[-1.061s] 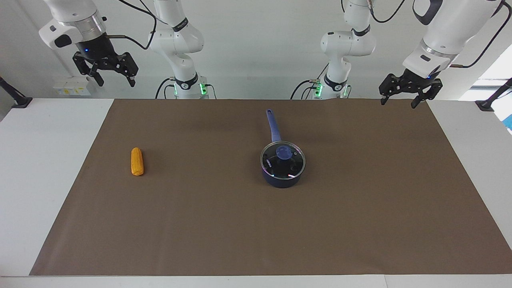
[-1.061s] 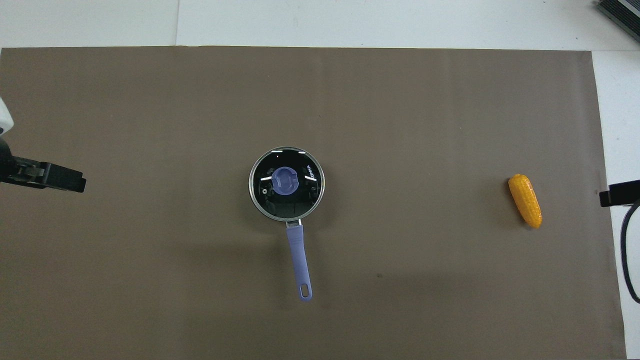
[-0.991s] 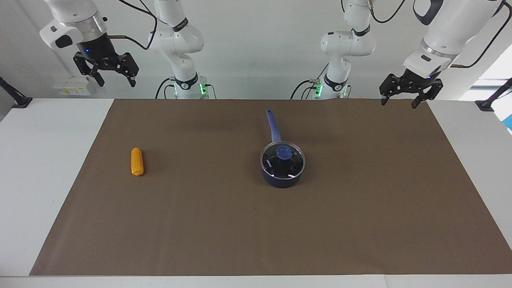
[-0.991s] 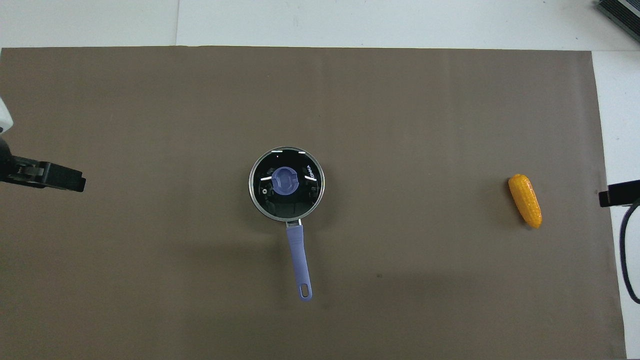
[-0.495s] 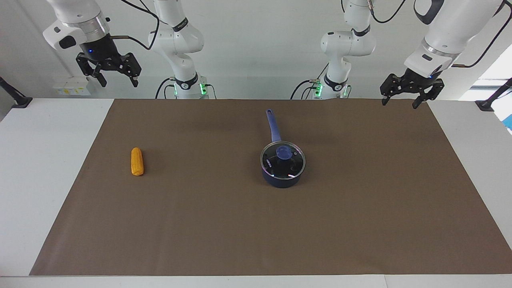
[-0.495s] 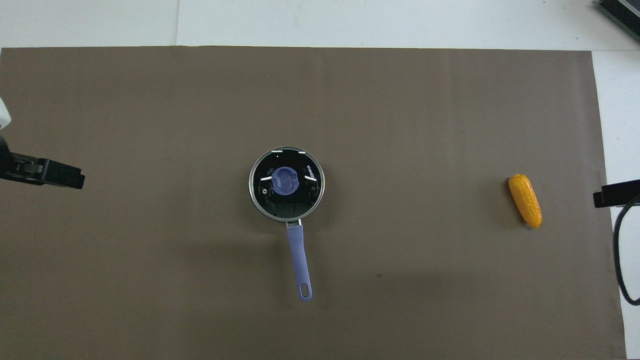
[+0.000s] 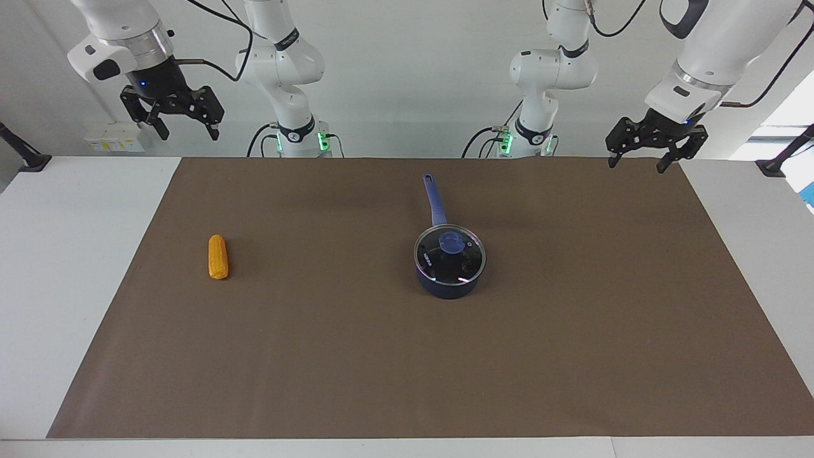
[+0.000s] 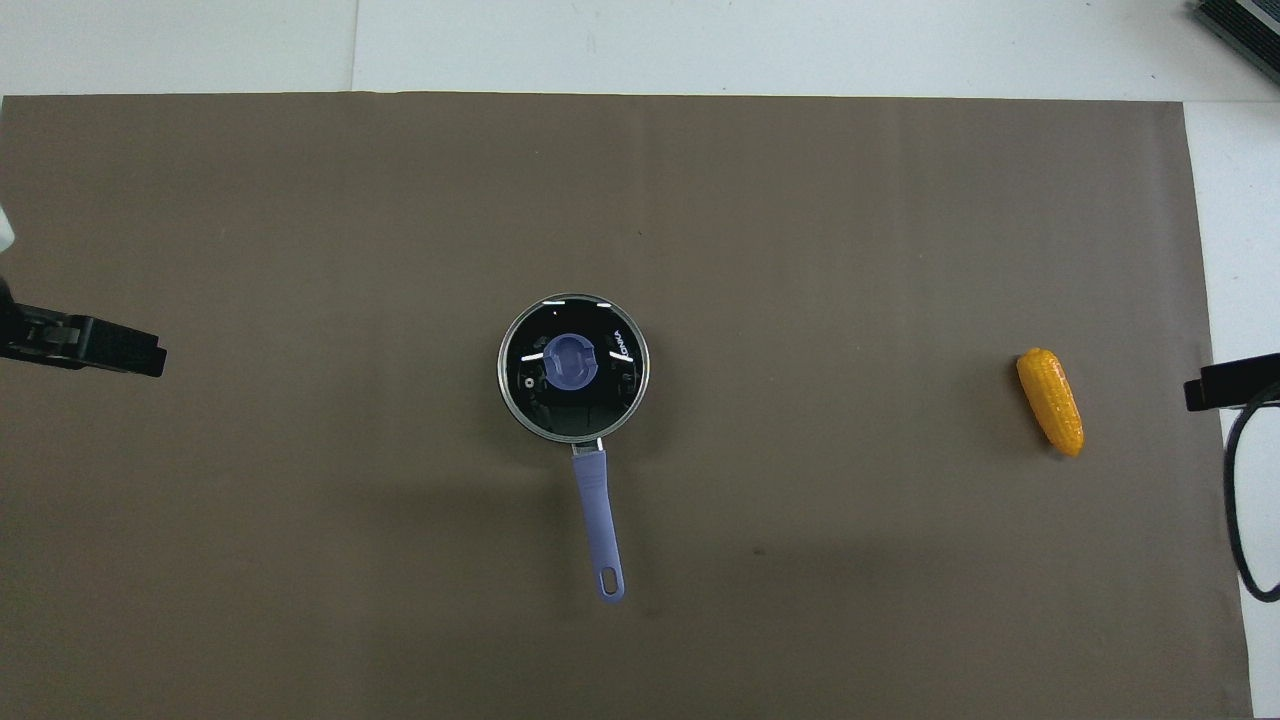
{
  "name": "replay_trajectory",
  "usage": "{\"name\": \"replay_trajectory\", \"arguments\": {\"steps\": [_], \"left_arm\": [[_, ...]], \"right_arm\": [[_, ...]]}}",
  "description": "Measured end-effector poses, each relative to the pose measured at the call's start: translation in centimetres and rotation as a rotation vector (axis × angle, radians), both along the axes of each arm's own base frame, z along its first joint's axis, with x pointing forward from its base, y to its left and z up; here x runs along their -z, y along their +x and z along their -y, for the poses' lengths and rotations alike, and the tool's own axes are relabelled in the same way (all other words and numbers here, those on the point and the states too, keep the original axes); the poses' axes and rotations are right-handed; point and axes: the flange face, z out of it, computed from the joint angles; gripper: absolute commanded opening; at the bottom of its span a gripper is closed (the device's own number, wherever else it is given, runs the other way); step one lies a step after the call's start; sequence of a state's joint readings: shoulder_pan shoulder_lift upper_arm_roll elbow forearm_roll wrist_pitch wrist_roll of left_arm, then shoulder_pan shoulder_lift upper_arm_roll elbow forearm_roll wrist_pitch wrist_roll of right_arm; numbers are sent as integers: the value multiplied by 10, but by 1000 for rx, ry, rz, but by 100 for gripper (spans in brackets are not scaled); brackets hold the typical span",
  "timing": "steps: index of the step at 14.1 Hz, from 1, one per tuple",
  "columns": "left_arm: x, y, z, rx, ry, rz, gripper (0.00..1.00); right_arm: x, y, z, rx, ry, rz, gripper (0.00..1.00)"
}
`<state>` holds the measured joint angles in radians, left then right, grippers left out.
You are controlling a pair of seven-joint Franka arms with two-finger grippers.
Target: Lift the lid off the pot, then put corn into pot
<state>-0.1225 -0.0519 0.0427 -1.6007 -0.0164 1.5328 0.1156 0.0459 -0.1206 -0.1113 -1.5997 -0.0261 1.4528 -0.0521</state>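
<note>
Sitting near the middle of the brown mat [image 7: 572, 356] that covers the tabletop [image 7: 57, 254], the pot [image 7: 449, 283] wears the lid [image 7: 450, 254] squarely on its rim, blue knob up, and its long handle points toward the robots; this probably suits a straight pick from above, since the knob stands free with nothing around it. The corn [image 7: 218, 257] lies flat on the mat toward the right arm's end, well apart from the pot and about level with it (so each arm has its own thing on its own side). Neither step of the task looks begun: the lid is on, the corn is untouched. The left tool [image 7: 638, 163] hangs in the air over the mat at the left arm's end, about midway between its front and back edges, fingers spread, holding and touching nothing. The right tool [image 7: 189, 131] hangs higher, above the tabletop's edge at the right arm's end, fingers likewise parted and empty. In the overhead view only the tips of the left tool [image 8: 100, 347] and the right tool [image 8: 1225, 381] show at the sides. The knob seems the likely first grasp, and it is small and rounded, so a centred closing matters.
</note>
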Motion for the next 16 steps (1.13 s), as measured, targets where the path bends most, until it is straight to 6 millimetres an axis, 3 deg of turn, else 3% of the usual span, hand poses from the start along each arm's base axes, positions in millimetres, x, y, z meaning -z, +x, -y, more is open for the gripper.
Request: {"name": "replay_trajectory", "arguments": {"steps": [4, 7, 11, 16], "left_arm": [[2, 1, 3, -13, -5, 0, 100], [9, 5, 17, -2, -7, -3, 100], [29, 13, 60, -11, -5, 0, 100], [57, 15, 137, -78, -5, 9, 100]], "right_arm": [[-2, 0, -1, -2, 1, 4, 100], [-2, 0, -2, -4, 1, 5, 100], [-2, 0, -2, -4, 1, 5, 100], [-2, 0, -2, -4, 1, 5, 100]]}}
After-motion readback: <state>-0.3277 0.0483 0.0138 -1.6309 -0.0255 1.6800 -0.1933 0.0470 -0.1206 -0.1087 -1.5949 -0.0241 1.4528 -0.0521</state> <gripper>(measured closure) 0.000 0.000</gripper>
